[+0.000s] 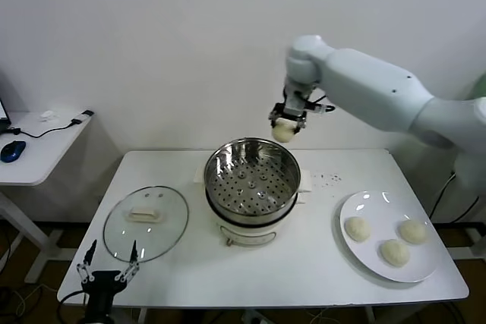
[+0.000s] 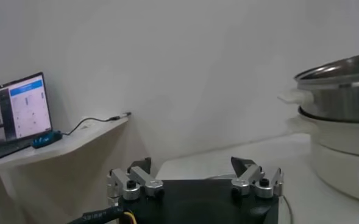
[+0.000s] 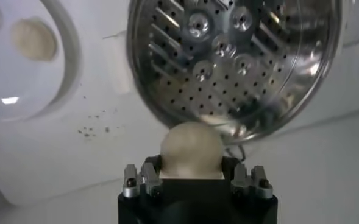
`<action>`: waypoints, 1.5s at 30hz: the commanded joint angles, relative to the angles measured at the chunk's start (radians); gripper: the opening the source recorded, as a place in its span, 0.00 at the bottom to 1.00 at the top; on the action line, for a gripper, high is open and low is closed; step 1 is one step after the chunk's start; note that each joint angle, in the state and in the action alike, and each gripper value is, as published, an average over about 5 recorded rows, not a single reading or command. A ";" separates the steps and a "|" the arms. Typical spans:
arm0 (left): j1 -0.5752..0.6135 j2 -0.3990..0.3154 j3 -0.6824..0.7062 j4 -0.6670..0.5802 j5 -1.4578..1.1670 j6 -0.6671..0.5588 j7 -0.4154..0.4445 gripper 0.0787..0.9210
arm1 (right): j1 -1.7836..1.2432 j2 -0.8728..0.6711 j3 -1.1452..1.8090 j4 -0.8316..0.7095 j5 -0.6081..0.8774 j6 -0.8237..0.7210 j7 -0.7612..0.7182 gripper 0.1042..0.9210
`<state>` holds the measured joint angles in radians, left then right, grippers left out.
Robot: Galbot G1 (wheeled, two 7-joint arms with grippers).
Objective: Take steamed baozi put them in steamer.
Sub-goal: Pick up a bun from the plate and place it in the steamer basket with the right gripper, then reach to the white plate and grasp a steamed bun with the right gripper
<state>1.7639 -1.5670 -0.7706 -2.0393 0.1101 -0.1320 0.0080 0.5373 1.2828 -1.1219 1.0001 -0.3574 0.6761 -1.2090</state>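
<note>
**Currently: one bun aloft beside the steamer rim, three on the plate**

The right gripper (image 1: 286, 128) hangs above the far right edge of the steamer (image 1: 251, 180), its jaws pinching one steamed baozi (image 1: 283, 132) from both sides. The right wrist view confirms the bun (image 3: 191, 148) seated between the jaws, with the perforated basket (image 3: 234, 61) ahead of it rather than directly beneath. My judgement: the bun is carried high so that it clears the steel rim, and it needs to travel inward over the basket before release. The basket holds nothing yet.

Three further buns (image 1: 394, 252) lie apart from one another on the white plate (image 1: 357, 206) at the right end of the bench (image 1: 182, 271). The glass lid (image 1: 146, 222) lies flat to the left of the pot, leaving the basket mouth free.

The left gripper (image 1: 106, 271) is parked low at the bench's near left edge, jaws spread and holding nothing.

Hidden: the jaws' contact faces lie behind the bun. The wrist view cuts off part of the plate.
</note>
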 commanded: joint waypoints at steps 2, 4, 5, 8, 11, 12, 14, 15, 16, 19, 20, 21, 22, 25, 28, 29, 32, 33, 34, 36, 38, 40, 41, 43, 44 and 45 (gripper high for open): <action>-0.009 0.007 -0.001 -0.011 -0.001 0.028 -0.006 0.88 | -0.142 0.163 0.028 -0.100 -0.190 0.097 0.033 0.66; -0.007 0.010 -0.003 -0.008 -0.003 0.027 -0.006 0.88 | -0.168 0.183 0.051 -0.146 -0.230 0.110 0.043 0.67; -0.006 0.011 -0.004 -0.007 -0.004 0.027 -0.006 0.88 | -0.178 0.192 0.059 -0.167 -0.245 0.115 0.046 0.67; -0.001 0.013 -0.006 -0.003 -0.007 0.025 -0.007 0.88 | -0.197 0.208 0.071 -0.216 -0.268 0.119 0.054 0.67; 0.003 0.014 -0.008 0.001 -0.009 0.023 -0.008 0.88 | -0.207 0.218 0.079 -0.251 -0.280 0.121 0.060 0.67; 0.003 0.014 -0.007 0.003 -0.010 0.023 -0.008 0.88 | -0.209 0.221 0.081 -0.259 -0.284 0.122 0.063 0.67; 0.003 0.013 -0.007 0.005 -0.010 0.022 -0.008 0.88 | -0.218 0.227 0.087 -0.276 -0.296 0.125 0.069 0.67; 0.003 0.013 -0.006 0.006 -0.010 0.022 -0.008 0.88 | -0.223 0.229 0.091 -0.282 -0.301 0.126 0.071 0.67; 0.003 0.012 -0.005 0.006 -0.009 0.022 -0.008 0.88 | -0.228 0.231 0.096 -0.286 -0.309 0.127 0.073 0.67; 0.003 0.011 -0.004 0.007 -0.007 0.022 -0.008 0.88 | -0.241 0.233 0.109 -0.288 -0.327 0.129 0.074 0.67; 0.003 0.011 -0.004 0.008 -0.007 0.021 -0.007 0.88 | -0.243 0.232 0.112 -0.287 -0.330 0.128 0.075 0.67; 0.003 0.011 -0.004 0.008 -0.006 0.021 -0.007 0.88 | -0.244 0.232 0.113 -0.286 -0.329 0.127 0.077 0.67; 0.003 0.012 -0.004 0.009 -0.006 0.021 -0.007 0.88 | -0.244 0.231 0.112 -0.284 -0.326 0.123 0.079 0.67; 0.006 0.012 -0.004 0.011 -0.005 0.021 -0.009 0.88 | -0.242 0.224 0.106 -0.272 -0.315 0.111 0.090 0.72; 0.011 0.011 -0.004 0.012 -0.006 0.021 -0.014 0.88 | -0.235 0.218 0.108 -0.263 -0.305 0.106 0.097 0.81; 0.013 0.010 -0.003 0.012 -0.006 0.021 -0.016 0.88 | -0.229 0.214 0.110 -0.258 -0.304 0.107 0.097 0.84; 0.019 0.009 -0.002 0.009 -0.006 0.021 -0.017 0.88 | -0.198 0.193 0.115 -0.228 -0.284 0.109 0.088 0.87; 0.020 0.009 -0.002 0.008 -0.006 0.021 -0.018 0.88 | -0.186 0.182 0.115 -0.212 -0.271 0.108 0.083 0.88; 0.022 0.009 -0.003 0.006 -0.005 0.021 -0.018 0.88 | -0.172 0.166 0.113 -0.192 -0.253 0.108 0.076 0.88; 0.024 0.010 -0.004 0.002 -0.005 0.021 -0.018 0.88 | -0.138 0.129 0.109 -0.144 -0.205 0.102 0.059 0.88; 0.026 0.011 -0.006 -0.002 -0.005 0.021 -0.018 0.88 | -0.092 0.076 0.093 -0.085 -0.120 0.074 0.035 0.88; 0.028 0.013 -0.007 -0.007 -0.006 0.022 -0.018 0.88 | -0.040 0.013 0.062 -0.025 -0.012 0.022 0.017 0.88; 0.029 0.013 -0.007 -0.009 -0.006 0.022 -0.018 0.88 | -0.006 -0.027 0.040 0.007 0.057 -0.015 0.011 0.88; 0.031 0.015 -0.007 -0.013 -0.007 0.022 -0.017 0.88 | 0.064 -0.111 -0.025 0.064 0.193 -0.108 0.036 0.88; 0.031 0.015 -0.006 -0.015 -0.007 0.022 -0.017 0.88 | 0.104 -0.158 -0.076 0.092 0.269 -0.172 0.070 0.88; 0.031 0.016 -0.005 -0.017 -0.007 0.022 -0.017 0.88 | 0.145 -0.203 -0.134 0.123 0.355 -0.246 0.112 0.88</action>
<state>1.7927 -1.5537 -0.7777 -2.0486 0.1035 -0.1112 -0.0091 0.4667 1.3288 -1.0795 0.9202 -0.4192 0.6877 -1.1556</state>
